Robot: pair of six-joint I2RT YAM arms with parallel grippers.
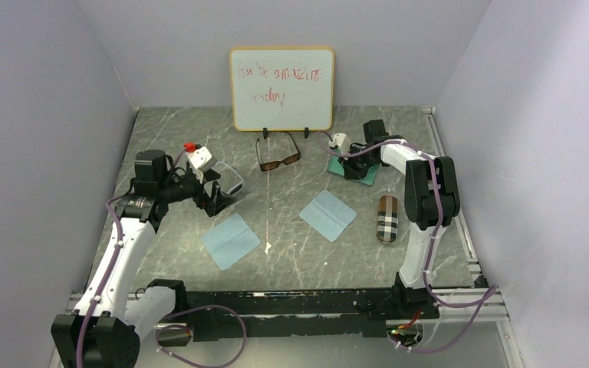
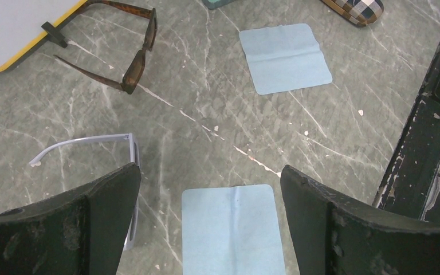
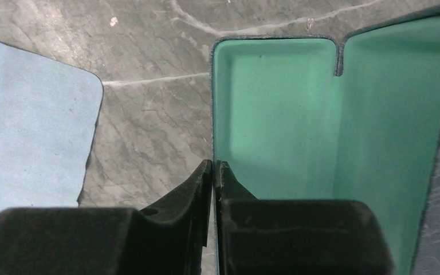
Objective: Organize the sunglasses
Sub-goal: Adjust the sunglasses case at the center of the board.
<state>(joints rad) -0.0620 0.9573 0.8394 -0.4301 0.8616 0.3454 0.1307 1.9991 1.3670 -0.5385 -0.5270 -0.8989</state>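
The left tool (image 2: 209, 175) is open wide and hangs well above the table (image 2: 217, 97); a light-blue cloth (image 2: 229, 229) lies right under the gap; the white sunglasses (image 2: 86, 141) lie just beside one of its fingers (image 2: 91, 217), partly hidden by it, with one arm sticking out; farther off lie the brown sunglasses (image 2: 133, 69), arms open, near the foot of the whiteboard (image 2: 11, 28); a second blue cloth (image 2: 286, 57) lies well apart from both pairs.

The right tool (image 3: 213, 166) is pinched shut on the side wall of the open case (image 3: 275, 114), which is green inside; the second blue cloth lies near this case; a plaid case (image 1: 386, 218) lies closed on the table, near the right arm.
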